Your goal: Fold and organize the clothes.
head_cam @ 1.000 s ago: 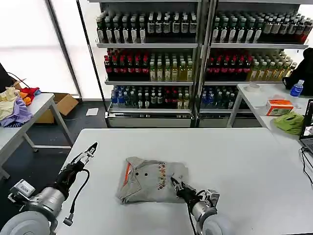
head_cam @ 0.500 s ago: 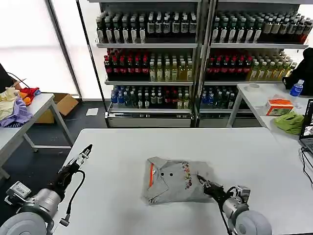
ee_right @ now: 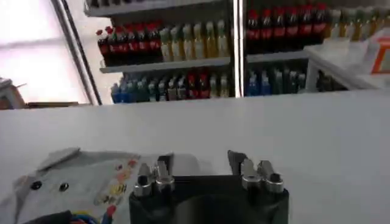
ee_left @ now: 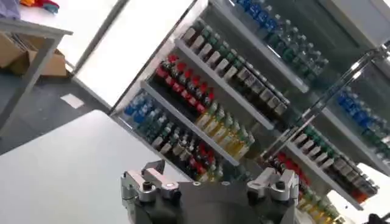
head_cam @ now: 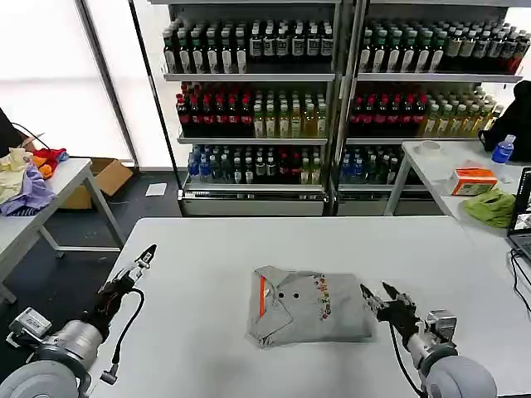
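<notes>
My right end effector (head_cam: pixel 383 296) hangs released with its fingers spread, just beside the shirt (head_cam: pixel 309 307) at its 3 o'clock, apart from the cloth, I judge so the folded bundle lies undisturbed mid-bench (head_cam: pixel 249 240). My left end effector (head_cam: pixel 148 253) waits well off at 9 o'clock, fingers together. Nothing stands near the shirt; the drink shelves (head_cam: pixel 257 108) are far behind at 12 o'clock.

A lab or test room set up like a shop: tall metal shelves (head_cam: pixel 332 99) along the back wall carry rows of bottled drinks (head_cam: pixel 249 116) sorted by colour. In front stand plain white benches (head_cam: pixel 207 249), a cardboard box (head_cam: pixel 104 178) lies on the dark floor, and bright frosted windows (head_cam: pixel 50 75) fill the left wall.
</notes>
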